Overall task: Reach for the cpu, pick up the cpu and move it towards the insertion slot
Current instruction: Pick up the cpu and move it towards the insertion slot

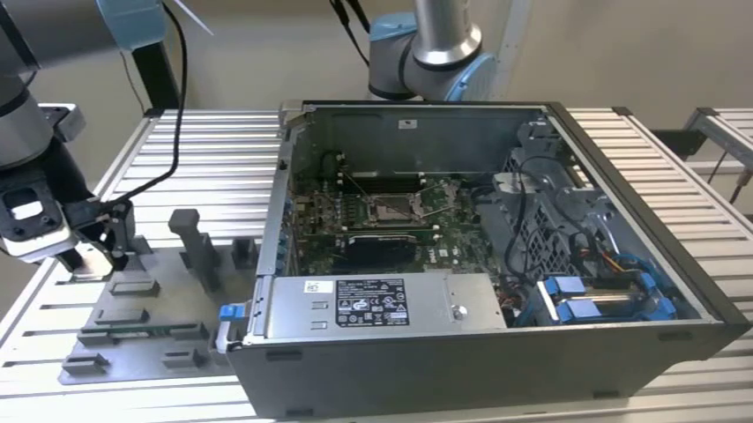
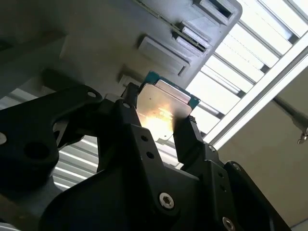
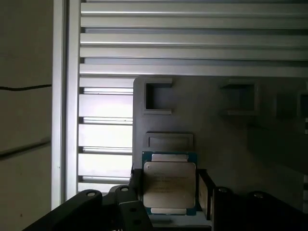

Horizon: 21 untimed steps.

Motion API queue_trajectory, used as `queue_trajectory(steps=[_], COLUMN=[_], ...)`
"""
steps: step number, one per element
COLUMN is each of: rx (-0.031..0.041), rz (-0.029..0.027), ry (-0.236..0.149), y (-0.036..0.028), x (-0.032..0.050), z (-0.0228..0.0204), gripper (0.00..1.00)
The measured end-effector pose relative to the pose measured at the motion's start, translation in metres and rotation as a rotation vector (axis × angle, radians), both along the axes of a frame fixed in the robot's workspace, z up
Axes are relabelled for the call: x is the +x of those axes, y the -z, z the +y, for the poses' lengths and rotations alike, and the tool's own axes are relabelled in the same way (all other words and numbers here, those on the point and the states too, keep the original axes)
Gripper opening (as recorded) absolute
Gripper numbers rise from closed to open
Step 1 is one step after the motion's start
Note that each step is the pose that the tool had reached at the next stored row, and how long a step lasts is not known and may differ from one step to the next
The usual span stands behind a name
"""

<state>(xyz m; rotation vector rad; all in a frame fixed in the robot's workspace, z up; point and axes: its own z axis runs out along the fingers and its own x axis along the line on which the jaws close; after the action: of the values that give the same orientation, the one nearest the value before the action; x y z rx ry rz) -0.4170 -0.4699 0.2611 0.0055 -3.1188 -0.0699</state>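
Quick update from my end: my gripper (image 1: 104, 251) is way over at the exterior view's left edge, about mid-height, hanging just above the grey fixture tray (image 1: 130, 348) on the slatted table (image 1: 659, 159). In both wrist views my fingers (image 2: 187, 139) are pinched on the cpu (image 3: 169, 185), one on each of two opposite edges. That leaves the flat silvery face uncovered, which I reckon is the whole point of an edge grip on a chip like this. It looks square between the fingers, not cocked, as far as I can tell. Beyond it in the first wrist view there's a shallow rectangular recess (image 3: 169, 142) in the tray that looks bare. The insertion slot (image 1: 392, 207) sits inside the open computer case (image 1: 495, 352), near the middle of the exterior view. It's well apart from me, with the case wall in between.
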Motion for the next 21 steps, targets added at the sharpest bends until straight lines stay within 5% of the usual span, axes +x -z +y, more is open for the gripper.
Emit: queue_trajectory(steps=[15,21], rx=[-0.0001,0.0], rz=[0.0001,0.0009], ry=[0.0,0.0], y=[-0.0025,-0.0149], x=[0.0,0.0], z=[0.0,0.0], gripper=[0.0,0.0])
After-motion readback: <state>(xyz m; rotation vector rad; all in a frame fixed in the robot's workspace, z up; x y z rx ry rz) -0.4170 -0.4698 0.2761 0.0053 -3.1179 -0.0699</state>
